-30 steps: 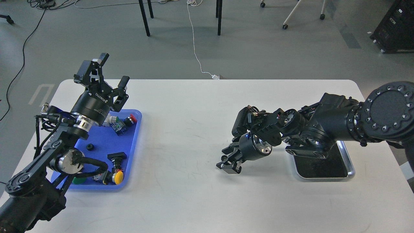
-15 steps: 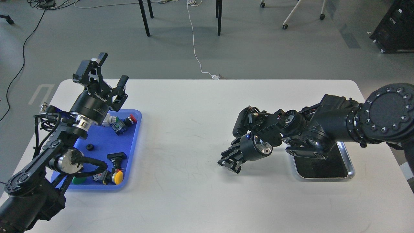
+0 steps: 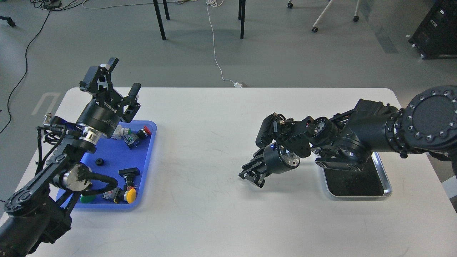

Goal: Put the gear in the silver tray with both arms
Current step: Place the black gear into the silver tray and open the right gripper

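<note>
**Grippers and tray positions, single head-view moment**

The black two-fingered left gripper (image 3: 119, 76) was raised above the far end of the blue rectangular plastic tray (image 3: 144, 178), its fingers spread apart with nothing between them. The black jointed left arm (image 3: 71, 157) with its silver wrist ring rose from the lower left corner, crossing over the near part of that tray.

The black right gripper (image 3: 252, 173) was low over the white rounded-corner desk (image 3: 200, 214), pointing left and down, near the desk's middle. It was seen from the side; the fingers were nearly together, but whether anything sat between them could not be told. The black jointed right arm (image 3: 371, 128) reached in from the right edge, passing over the far end of the shallow shiny silver tray with dark floor (image 3: 387, 185).

The silver tray lay on the right side of the desk, well apart from the blue tray, to the right of the right gripper. Its visible floor held no distinguishable object.

In the blue tray: a small black toothed gear (image 3: 99, 162) near the middle, a yellow-capped push button (image 3: 130, 195) at the near edge, a red-capped push button (image 3: 144, 131) at the far right corner.
</note>
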{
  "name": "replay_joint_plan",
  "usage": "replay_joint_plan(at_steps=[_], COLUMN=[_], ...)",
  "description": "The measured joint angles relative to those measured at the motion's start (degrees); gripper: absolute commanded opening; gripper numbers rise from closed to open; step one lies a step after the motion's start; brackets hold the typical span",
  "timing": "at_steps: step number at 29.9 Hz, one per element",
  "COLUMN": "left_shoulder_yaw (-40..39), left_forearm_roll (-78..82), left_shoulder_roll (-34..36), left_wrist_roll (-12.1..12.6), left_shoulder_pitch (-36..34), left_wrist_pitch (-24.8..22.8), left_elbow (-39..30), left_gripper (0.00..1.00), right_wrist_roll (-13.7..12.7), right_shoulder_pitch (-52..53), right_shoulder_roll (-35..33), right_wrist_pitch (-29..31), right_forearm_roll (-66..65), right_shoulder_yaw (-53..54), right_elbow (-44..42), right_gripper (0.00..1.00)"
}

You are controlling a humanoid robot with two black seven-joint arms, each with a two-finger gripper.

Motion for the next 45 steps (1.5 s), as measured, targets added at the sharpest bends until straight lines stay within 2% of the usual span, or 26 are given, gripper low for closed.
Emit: replay_joint_plan(at_steps=[12, 17, 29, 36, 40, 45], left_shoulder_yaw=[0.14, 0.29, 0.52, 0.53, 0.53, 0.53], left_forearm_roll=[0.09, 0.22, 0.36, 0.36, 0.37, 0.36], left_shoulder_roll=[0.06, -0.14, -0.46, -0.60, -0.58, -0.29], left_wrist_roll=[0.00, 0.00, 0.08, 0.08, 0.08, 0.08], left_shoulder_pitch=[0.00, 0.00, 0.00, 0.00, 0.00, 0.00], left_wrist_pitch=[-0.07, -0.14, -0.43, -0.43, -0.43, -0.43], left_elbow=[-0.33, -0.36, -0.43, -0.75, -0.87, -0.94], left_gripper=[0.98, 0.98, 0.98, 0.98, 0.98, 0.98], right_wrist_roll=[-0.01, -0.01, 0.00, 0.00, 0.00, 0.00], right_shoulder_pitch=[3.58, 1.20, -11.49, -13.96, -14.54, -14.53], right_shoulder_roll=[-21.48, -26.81, -26.89, -25.49, -24.17, -23.45], right_wrist_pitch=[-0.24, -0.02, -0.32, -0.47, -0.47, -0.47], right_forearm_roll=[-1.82, -2.64, -2.64, -2.51, -2.38, -2.27], right_shoulder_yaw=[2.85, 2.42, 2.17, 2.73, 2.84, 2.86], right_elbow=[2.39, -0.42, -11.64, -15.31, -17.18, -17.59], right_gripper=[0.14, 0.16, 0.17, 0.18, 0.20, 0.28])
